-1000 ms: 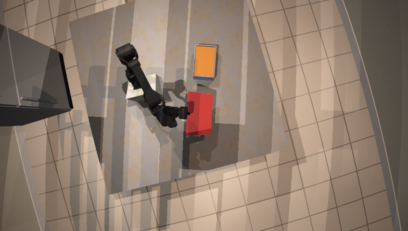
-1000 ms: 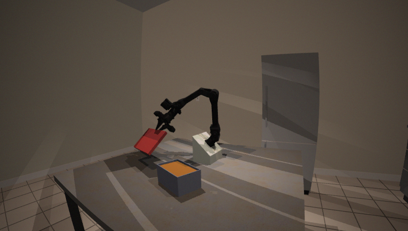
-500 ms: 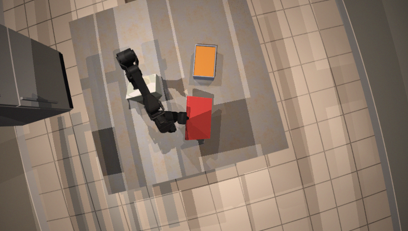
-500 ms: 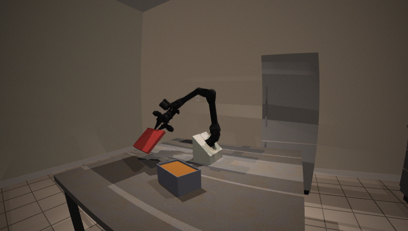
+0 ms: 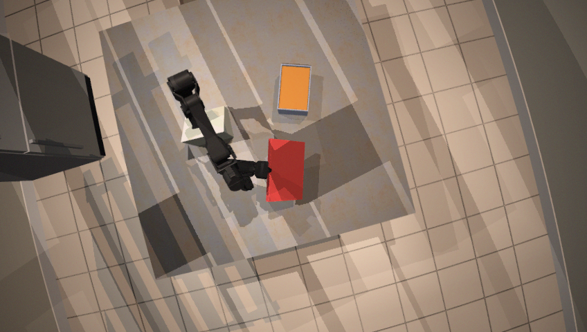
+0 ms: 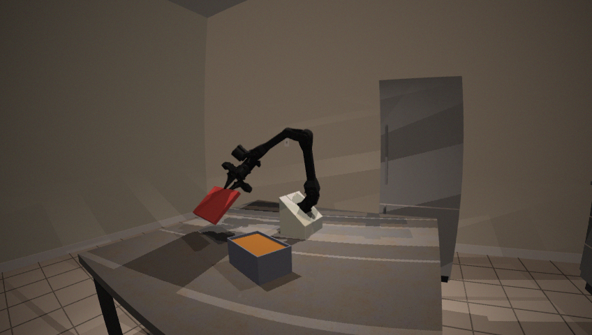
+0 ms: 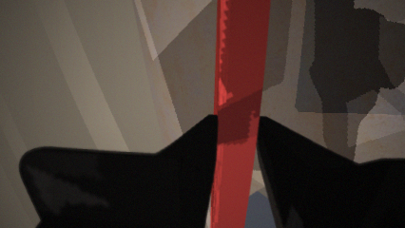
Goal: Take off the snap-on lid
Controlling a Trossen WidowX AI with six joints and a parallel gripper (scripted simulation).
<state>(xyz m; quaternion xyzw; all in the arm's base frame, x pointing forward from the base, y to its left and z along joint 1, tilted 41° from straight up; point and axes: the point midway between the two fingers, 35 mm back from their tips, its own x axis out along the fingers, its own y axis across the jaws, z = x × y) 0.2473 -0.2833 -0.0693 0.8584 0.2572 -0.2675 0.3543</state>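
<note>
The red lid [image 5: 286, 170] [image 6: 216, 204] is off the box and in the air above the table, tilted with its far side lower. My gripper [image 5: 269, 169] [image 6: 228, 188] [image 7: 236, 124] is shut on the lid's near edge. In the wrist view the lid [image 7: 241, 62] shows as a narrow red strip between the fingers. The open storage box [image 5: 280, 111] [image 6: 274, 265] stands upright on the table, blue-grey with an orange inside, apart from the lid. The lid's underside is mostly hidden.
The table [image 5: 329, 53] [image 6: 352, 290] bears the box and the pale angled base block [image 5: 225, 123] [image 6: 290, 222] of the arm. The table's edge runs beyond the lid in the top view. A fridge [image 5: 49, 111] [image 6: 422, 165] stands off the table.
</note>
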